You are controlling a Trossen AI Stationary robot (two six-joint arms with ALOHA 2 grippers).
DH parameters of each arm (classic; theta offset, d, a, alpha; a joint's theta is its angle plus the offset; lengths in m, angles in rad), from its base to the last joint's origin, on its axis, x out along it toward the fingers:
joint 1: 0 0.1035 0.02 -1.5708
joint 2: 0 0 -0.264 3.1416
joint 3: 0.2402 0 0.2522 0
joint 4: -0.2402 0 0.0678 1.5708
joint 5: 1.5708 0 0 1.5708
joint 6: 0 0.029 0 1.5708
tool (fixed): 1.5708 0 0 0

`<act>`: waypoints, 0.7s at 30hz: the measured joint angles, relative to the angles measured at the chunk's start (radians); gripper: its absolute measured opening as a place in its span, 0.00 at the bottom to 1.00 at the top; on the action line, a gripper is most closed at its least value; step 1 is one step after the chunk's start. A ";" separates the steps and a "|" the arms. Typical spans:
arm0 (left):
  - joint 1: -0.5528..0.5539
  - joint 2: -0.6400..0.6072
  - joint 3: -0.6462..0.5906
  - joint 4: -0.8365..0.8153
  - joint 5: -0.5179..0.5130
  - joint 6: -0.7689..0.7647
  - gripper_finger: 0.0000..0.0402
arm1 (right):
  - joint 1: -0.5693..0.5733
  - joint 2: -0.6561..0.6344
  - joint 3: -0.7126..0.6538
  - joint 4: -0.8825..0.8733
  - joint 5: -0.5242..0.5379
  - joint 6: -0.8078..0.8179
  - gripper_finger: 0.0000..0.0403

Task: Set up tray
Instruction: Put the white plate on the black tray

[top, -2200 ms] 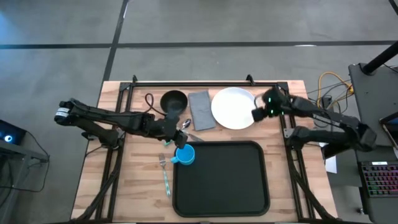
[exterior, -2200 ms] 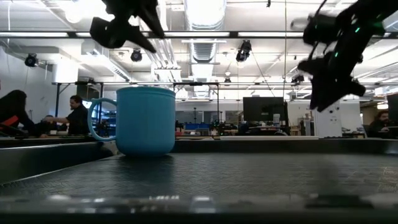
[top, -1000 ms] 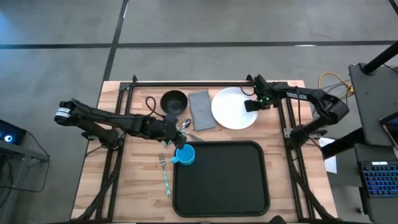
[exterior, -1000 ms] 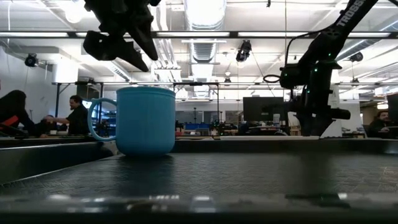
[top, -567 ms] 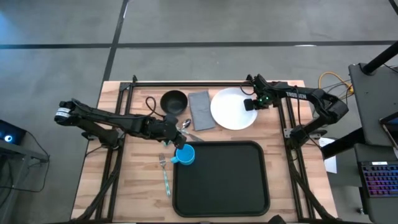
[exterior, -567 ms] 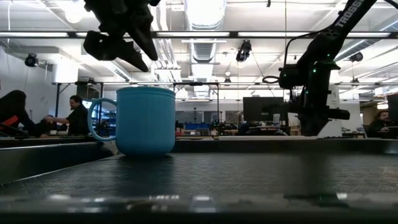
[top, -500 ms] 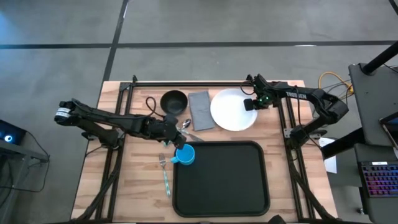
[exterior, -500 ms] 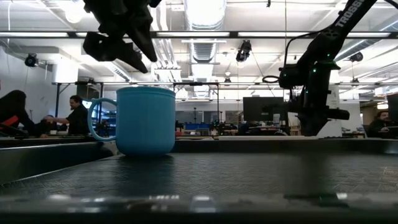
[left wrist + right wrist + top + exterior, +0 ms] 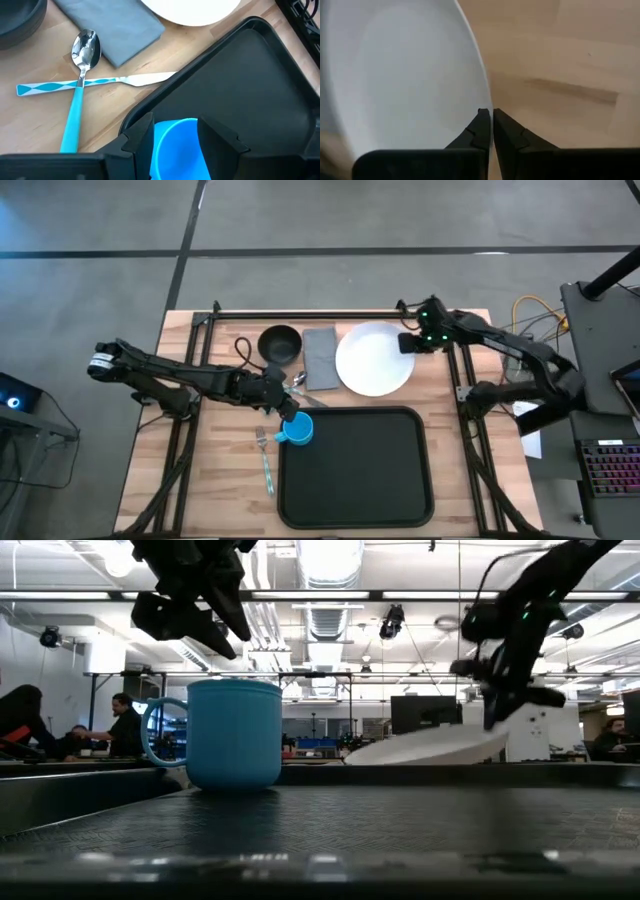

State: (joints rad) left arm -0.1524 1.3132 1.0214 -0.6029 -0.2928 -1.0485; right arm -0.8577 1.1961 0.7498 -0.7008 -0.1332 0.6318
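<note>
Tray: the black tray (image 9: 355, 468) is lying flat on the near half of the wooden table (image 9: 220, 490), between the two arms' bases; its textured floor fills the foreground of the low view (image 9: 400, 830)
Mug: a blue mug (image 9: 297, 429) is stood upright in the tray's far left corner, handle turned toward the left (image 9: 233, 733)
Left gripper: the left gripper (image 9: 281, 402) is held above the mug, apart from it; its fingers (image 9: 141, 136) are only partly open and nothing is gripped between them
Plate: a white plate (image 9: 374, 359) is beyond the tray's far edge; in the low view it is seen tilted, its right edge raised off the table (image 9: 425, 749)
Right gripper: the right gripper (image 9: 408, 343) is at the plate's right rim, its fingers (image 9: 481, 131) pinched together on that rim
Cutlery: a blue-handled spoon (image 9: 80, 90) is crossed over a blue-handled knife (image 9: 95, 83) just left of the tray's far corner; a blue-handled fork (image 9: 265, 460) is laid beside the tray's left edge
Napkin: a grey napkin (image 9: 321, 356) is placed between the plate and a black bowl (image 9: 279, 344)
</note>
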 joint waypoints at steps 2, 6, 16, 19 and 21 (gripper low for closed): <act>0.000 0.000 0.000 0.000 0.000 0.000 0.33 | 0.001 -0.078 0.000 -0.030 -0.031 0.018 0.02; 0.000 0.000 0.000 0.001 0.000 0.000 0.33 | 0.010 -0.222 0.000 -0.100 -0.113 0.058 0.02; 0.000 0.000 0.006 0.029 0.001 0.000 0.33 | 0.161 -0.422 0.000 -0.419 -0.214 0.026 0.02; 0.000 0.000 0.006 0.041 0.001 0.000 0.33 | 0.271 -0.431 0.000 -0.448 -0.214 0.040 0.02; 0.000 0.000 0.006 0.052 0.001 0.000 0.33 | 0.349 -0.427 0.000 -0.433 -0.219 0.069 0.02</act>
State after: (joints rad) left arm -0.1524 1.3129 1.0271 -0.5510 -0.2916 -1.0485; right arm -0.5090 0.7695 0.7498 -1.1334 -0.3519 0.7010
